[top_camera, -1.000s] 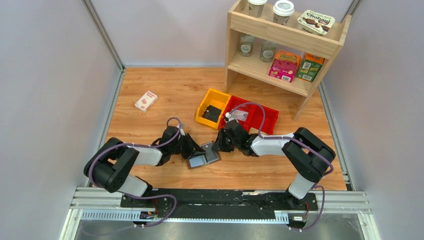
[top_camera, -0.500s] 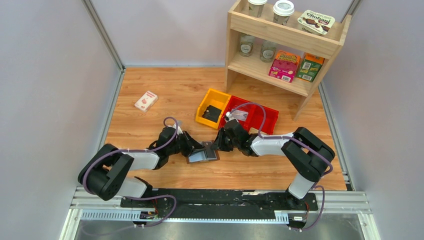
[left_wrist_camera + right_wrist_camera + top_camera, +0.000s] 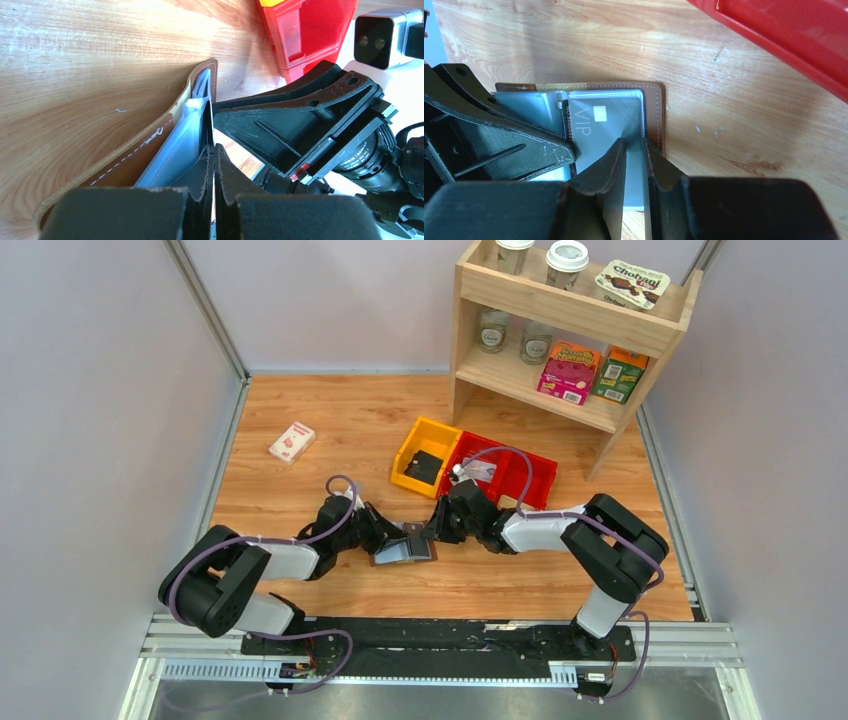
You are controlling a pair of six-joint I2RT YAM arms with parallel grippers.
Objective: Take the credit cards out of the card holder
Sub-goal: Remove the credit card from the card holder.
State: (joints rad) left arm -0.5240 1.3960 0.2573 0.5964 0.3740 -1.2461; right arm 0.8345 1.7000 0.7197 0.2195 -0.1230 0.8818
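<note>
Left tool (image 3: pixel 213 148) pinches the VIP card's edge — to draw it out — while right tool (image 3: pixel 634 146), narrow, is at the card holder's outer edge to steady the holder.

**Both pincers meet at the card holder**

The card holder (image 3: pixel 408 550) lies open on the wooden table (image 3: pixel 330 410), toward its 6 o'clock edge, grey-blue inside up. The left pincer (image 3: pixel 388 537) reaches it from 9 o'clock and the right pincer (image 3: pixel 430 533) from 2 o'clock. Both touch it, but how their jaws stand cannot be told from above. At 12 o'clock of the holder sit a yellow bin (image 3: pixel 406 454) with something dark inside and two red bins (image 3: pixel 540 480) beside it. A white-and-red box (image 3: pixel 291 442) lies at 10 o'clock, well apart. A wooden shelf (image 3: pixel 580 318) with jars and cartons stands at 1 o'clock.
</note>
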